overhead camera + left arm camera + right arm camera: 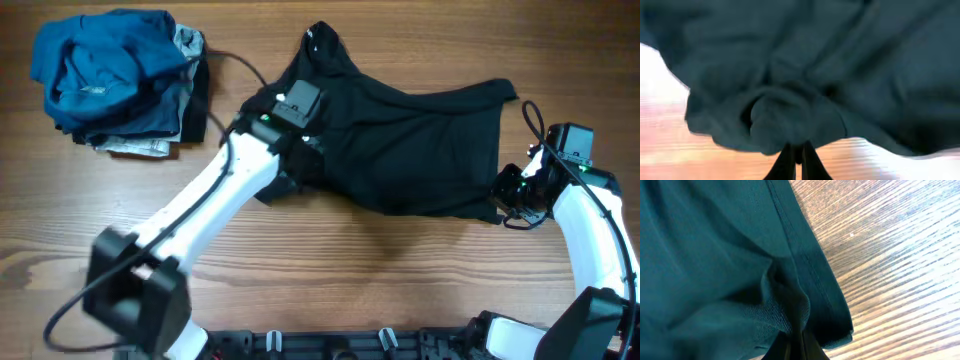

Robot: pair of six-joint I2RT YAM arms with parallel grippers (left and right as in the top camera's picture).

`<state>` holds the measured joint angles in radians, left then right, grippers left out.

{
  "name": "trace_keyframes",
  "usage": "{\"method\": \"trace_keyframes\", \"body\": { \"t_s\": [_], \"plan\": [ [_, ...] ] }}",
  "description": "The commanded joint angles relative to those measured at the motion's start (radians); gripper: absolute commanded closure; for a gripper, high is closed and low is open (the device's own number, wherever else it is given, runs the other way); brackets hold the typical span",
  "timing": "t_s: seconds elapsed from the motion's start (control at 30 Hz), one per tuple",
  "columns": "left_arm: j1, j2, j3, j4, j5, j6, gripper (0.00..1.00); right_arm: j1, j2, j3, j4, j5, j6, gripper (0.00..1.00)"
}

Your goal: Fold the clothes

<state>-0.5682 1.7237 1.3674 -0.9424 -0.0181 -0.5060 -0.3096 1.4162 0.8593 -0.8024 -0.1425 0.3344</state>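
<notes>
A dark garment [410,140] lies spread across the middle of the wooden table. My left gripper [300,165] is shut on a bunched fold at its left edge; in the left wrist view the fingers [797,157] pinch the cloth [805,75]. My right gripper [510,195] is shut on the garment's lower right corner; in the right wrist view the fingers [797,347] pinch the hemmed edge [730,270].
A pile of blue and grey clothes [110,75] sits at the far left of the table [350,270]. A black cable [235,65] of the left arm loops past the pile.
</notes>
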Motion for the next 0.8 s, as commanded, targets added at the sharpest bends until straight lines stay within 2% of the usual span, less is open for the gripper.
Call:
{"method": "trace_keyframes", "body": {
  "t_s": [0.0,0.03,0.07,0.1,0.17,0.23,0.33,0.37,0.43,0.57,0.63,0.77],
  "plan": [
    [0.004,0.113,-0.003,0.042,-0.132,0.005,0.75,-0.006,-0.006,0.012,0.0,-0.016,-0.02,0.96],
    [0.008,0.139,-0.003,0.032,-0.149,0.005,0.36,-0.006,-0.006,0.012,0.001,-0.016,-0.02,0.96],
    [0.021,0.146,-0.003,0.011,-0.148,-0.023,0.1,-0.006,-0.006,0.012,0.002,-0.016,-0.02,0.96],
    [0.037,0.139,-0.003,-0.004,-0.148,-0.049,0.04,-0.006,-0.006,0.012,0.002,-0.016,-0.02,0.96],
    [0.057,0.088,-0.002,-0.035,-0.148,-0.051,0.03,-0.006,-0.006,0.012,0.005,-0.016,-0.021,0.95],
    [0.055,0.028,-0.002,-0.061,-0.148,-0.04,0.09,-0.006,-0.006,0.012,0.006,-0.016,-0.021,0.95],
    [0.043,0.028,-0.002,-0.026,-0.156,0.035,0.35,-0.006,-0.006,0.012,0.012,-0.016,-0.02,0.95],
    [0.043,0.047,-0.005,0.005,-0.156,0.06,0.5,-0.006,-0.006,0.012,0.012,-0.016,-0.019,0.95],
    [0.04,0.082,-0.006,0.007,-0.146,0.138,0.65,-0.006,-0.006,0.012,0.01,-0.016,-0.019,0.95],
    [0.025,0.132,-0.008,0.011,-0.144,0.327,0.49,-0.006,-0.006,0.012,0.019,-0.047,-0.02,0.94],
    [0.022,0.145,-0.008,0.031,-0.132,0.397,0.47,-0.006,-0.006,0.012,0.016,-0.047,-0.021,0.94],
    [0.021,0.165,-0.008,0.073,-0.083,0.464,0.47,-0.006,-0.006,0.012,0.016,-0.046,-0.021,0.95]
  ]
}}
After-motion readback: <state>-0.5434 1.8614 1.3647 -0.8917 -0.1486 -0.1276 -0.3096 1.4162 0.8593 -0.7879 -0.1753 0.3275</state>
